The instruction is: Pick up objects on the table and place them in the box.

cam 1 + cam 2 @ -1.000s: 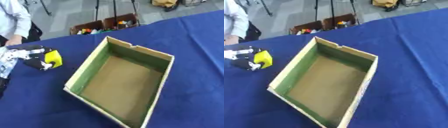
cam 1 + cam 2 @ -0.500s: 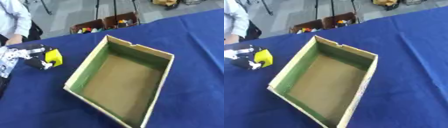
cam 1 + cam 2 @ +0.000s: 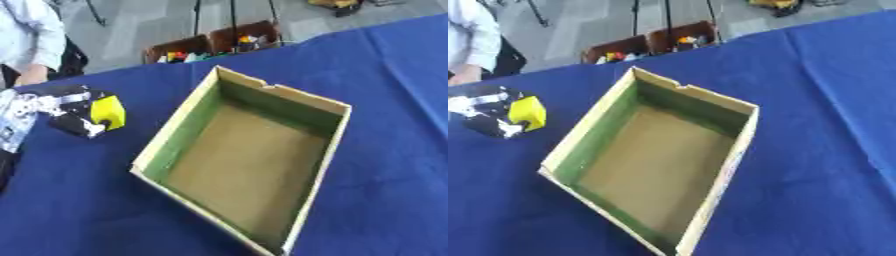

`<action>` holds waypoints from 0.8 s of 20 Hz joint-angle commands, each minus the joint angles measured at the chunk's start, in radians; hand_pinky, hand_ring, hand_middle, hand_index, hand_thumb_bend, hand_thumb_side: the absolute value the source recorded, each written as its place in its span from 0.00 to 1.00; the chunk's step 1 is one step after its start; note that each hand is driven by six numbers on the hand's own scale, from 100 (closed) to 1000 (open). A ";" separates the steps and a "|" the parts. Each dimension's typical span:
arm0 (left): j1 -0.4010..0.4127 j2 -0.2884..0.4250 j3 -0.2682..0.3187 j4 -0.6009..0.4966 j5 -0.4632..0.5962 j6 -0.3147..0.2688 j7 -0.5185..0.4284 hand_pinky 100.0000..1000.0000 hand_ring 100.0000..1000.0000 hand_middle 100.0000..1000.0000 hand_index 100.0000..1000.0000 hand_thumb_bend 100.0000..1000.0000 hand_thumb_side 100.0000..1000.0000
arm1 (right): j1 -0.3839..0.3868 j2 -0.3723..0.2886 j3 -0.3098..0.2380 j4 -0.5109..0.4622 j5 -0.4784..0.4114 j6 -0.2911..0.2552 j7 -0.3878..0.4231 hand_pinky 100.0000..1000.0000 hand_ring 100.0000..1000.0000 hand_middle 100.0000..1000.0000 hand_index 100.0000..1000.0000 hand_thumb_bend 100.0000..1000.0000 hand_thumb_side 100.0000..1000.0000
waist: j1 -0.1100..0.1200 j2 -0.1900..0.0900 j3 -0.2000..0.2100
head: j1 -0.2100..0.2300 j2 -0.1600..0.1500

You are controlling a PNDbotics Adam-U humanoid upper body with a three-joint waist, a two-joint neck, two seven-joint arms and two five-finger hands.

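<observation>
At nine o'clock on the blue tablecloth [image 3: 385, 100], the robot's left hand [image 3: 61, 107] comes in from the left edge with its black and silver fingers curled round a yellow block [image 3: 108, 111]. That block is a plain, bright yellow thing with flat faces and squared edges; no printing, label or brand shows on it, and its far side is hidden inside the hand. Block and hand sit low over the cloth, well apart from the box's left wall; whether the block touches the cloth cannot be told.

Centre of the table holds the open cardboard box [image 3: 315, 170], set askew so one corner points toward twelve o'clock and the opposite one toward six. Its rim is pale tan, its inner walls are green, and its floor is bare brown card with nothing lying in it. A small notch breaks the far rim near the top corner. On the outer right wall in the right eye view there are faint marks, but no writing can be read.

Beyond the table's far edge, at about twelve o'clock, two brown crates [image 3: 214, 42] stand on the grey floor with small coloured items inside, too small to name.

No right hand shows in either view.
</observation>
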 commanded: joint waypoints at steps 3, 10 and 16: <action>-0.014 0.053 -0.006 -0.052 0.029 -0.002 0.010 0.03 0.20 0.44 0.62 0.00 0.28 | 0.000 -0.004 -0.007 -0.018 -0.006 0.003 -0.008 0.76 0.71 0.52 0.75 0.00 0.49 | 0.001 -0.096 0.009 | -0.010 0.019; -0.014 0.065 -0.018 -0.173 0.109 0.035 -0.037 0.03 0.19 0.44 0.62 0.00 0.27 | 0.014 -0.001 -0.009 -0.018 -0.003 0.007 -0.016 0.76 0.71 0.52 0.75 0.00 0.49 | -0.006 -0.119 0.029 | -0.032 0.041; -0.006 0.076 -0.049 -0.320 0.196 0.061 -0.075 0.01 0.18 0.43 0.62 0.00 0.26 | 0.026 0.005 -0.009 -0.018 -0.003 0.010 -0.023 0.76 0.71 0.52 0.75 0.00 0.48 | -0.016 -0.144 0.050 | -0.063 0.062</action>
